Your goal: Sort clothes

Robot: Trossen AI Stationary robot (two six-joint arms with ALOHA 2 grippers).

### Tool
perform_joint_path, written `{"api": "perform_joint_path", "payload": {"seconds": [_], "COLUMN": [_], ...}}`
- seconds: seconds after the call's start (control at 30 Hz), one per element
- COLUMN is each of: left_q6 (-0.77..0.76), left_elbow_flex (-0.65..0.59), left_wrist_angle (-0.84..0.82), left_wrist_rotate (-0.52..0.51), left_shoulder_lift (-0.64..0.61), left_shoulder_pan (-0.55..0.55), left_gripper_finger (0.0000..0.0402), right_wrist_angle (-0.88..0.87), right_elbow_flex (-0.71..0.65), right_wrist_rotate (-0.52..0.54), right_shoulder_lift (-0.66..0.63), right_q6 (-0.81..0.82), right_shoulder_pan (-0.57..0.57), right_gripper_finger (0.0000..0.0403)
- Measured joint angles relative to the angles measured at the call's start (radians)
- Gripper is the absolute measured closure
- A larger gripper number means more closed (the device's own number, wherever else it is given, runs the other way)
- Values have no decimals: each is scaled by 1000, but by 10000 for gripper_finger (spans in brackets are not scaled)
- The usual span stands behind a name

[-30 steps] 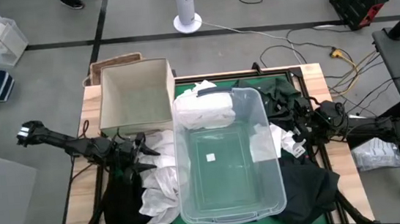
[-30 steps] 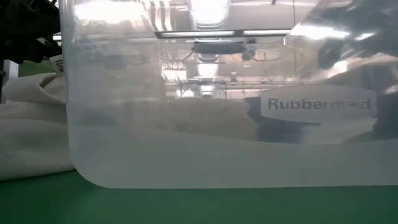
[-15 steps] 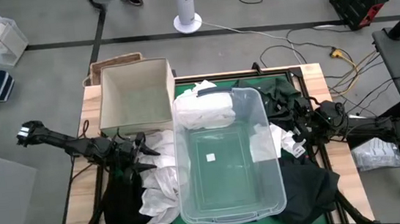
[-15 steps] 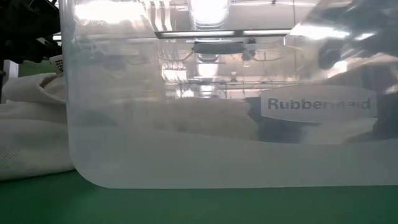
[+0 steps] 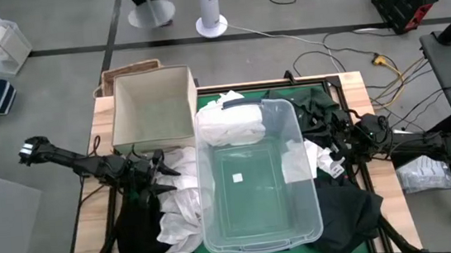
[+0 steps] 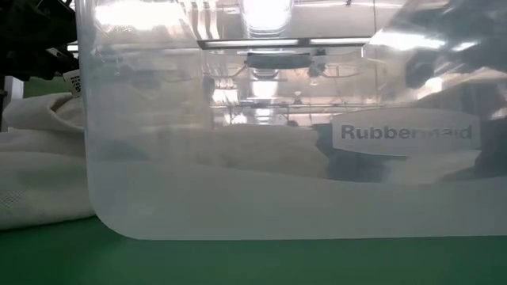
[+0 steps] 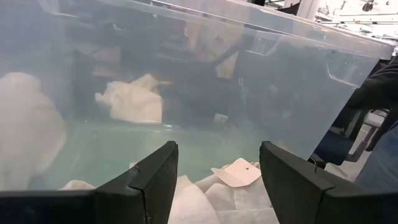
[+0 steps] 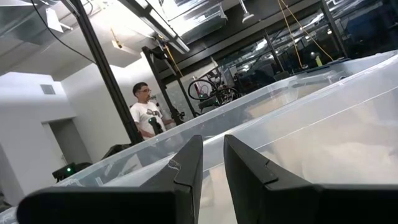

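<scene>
White clothes [image 5: 179, 207] lie heaped on the table left of the clear plastic tub [image 5: 260, 223]. Another white garment [image 5: 229, 124] lies behind the tub's far end, and a white piece [image 5: 297, 159] lies outside its right wall. Dark clothes [image 5: 323, 109] lie right of the tub, and more [image 5: 352, 214] at the near right. My left gripper [image 5: 165, 167] is open above the white heap, facing the tub's left wall [image 7: 217, 93]. My right gripper [image 5: 333, 151] is at the tub's right side, fingers [image 8: 186, 168] almost together with nothing between them.
A beige cardboard box [image 5: 153, 108] stands open at the far left of the table, beside the tub. In the low view the tub's near wall [image 6: 277, 158] fills most of the picture, with white cloth [image 6: 40, 178] to its left. A person [image 8: 146, 115] stands in the room beyond.
</scene>
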Motion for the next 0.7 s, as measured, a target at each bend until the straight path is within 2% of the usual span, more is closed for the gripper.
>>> {"api": "perform_joint_path", "payload": {"seconds": [0.7], "left_q6": [-30], "left_elbow_flex": [53], "left_wrist_angle": [4], "left_wrist_rotate": [2], "left_shoulder_lift": [0], "left_shoulder_pan": [0], "left_gripper_finger": [197], "right_wrist_angle": [10], "right_elbow_flex": [0], "right_wrist_rotate": [4], "right_shoulder_lift": [0], "right_q6": [0], "right_shoulder_pan": [0], "right_gripper_finger": [346]}}
